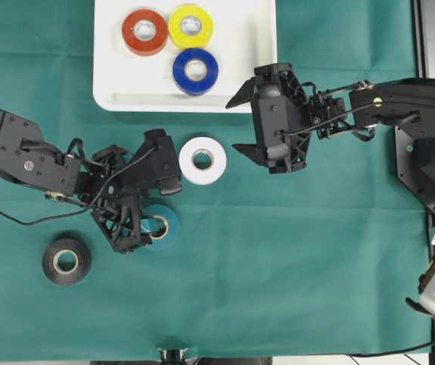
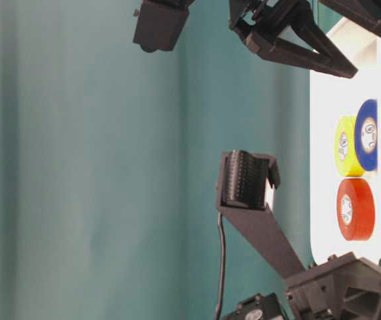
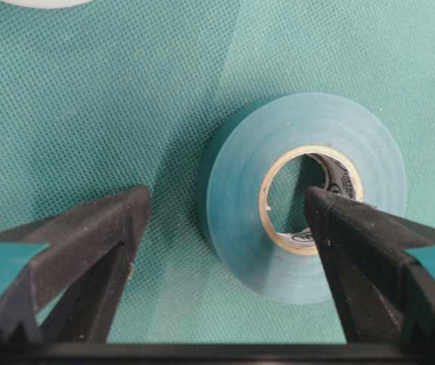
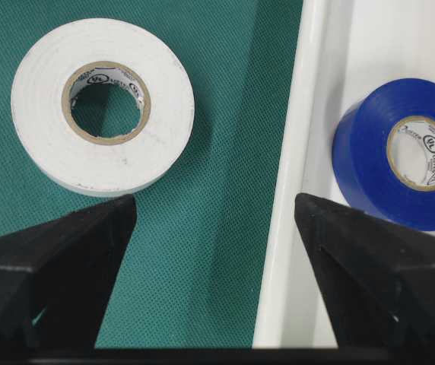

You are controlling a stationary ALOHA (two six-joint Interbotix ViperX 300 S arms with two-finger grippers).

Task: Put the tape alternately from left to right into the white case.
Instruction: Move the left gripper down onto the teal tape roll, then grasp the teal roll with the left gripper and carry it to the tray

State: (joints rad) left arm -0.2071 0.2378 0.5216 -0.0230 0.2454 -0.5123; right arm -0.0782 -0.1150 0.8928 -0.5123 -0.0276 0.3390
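Left pincer (image 3: 225, 228) apart, straddling teal roll (image 3: 303, 194), unclamped. Right pincer (image 4: 214, 228) apart, holding nothing. Red, yellow, blue rolls in white case (image 1: 255, 76); white, teal, black pending.

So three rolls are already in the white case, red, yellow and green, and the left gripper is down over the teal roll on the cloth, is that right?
Not quite: the third roll in the white case is blue, not green, as the overhead view shows. The red roll and yellow roll are there, and the left gripper is open over the teal roll.
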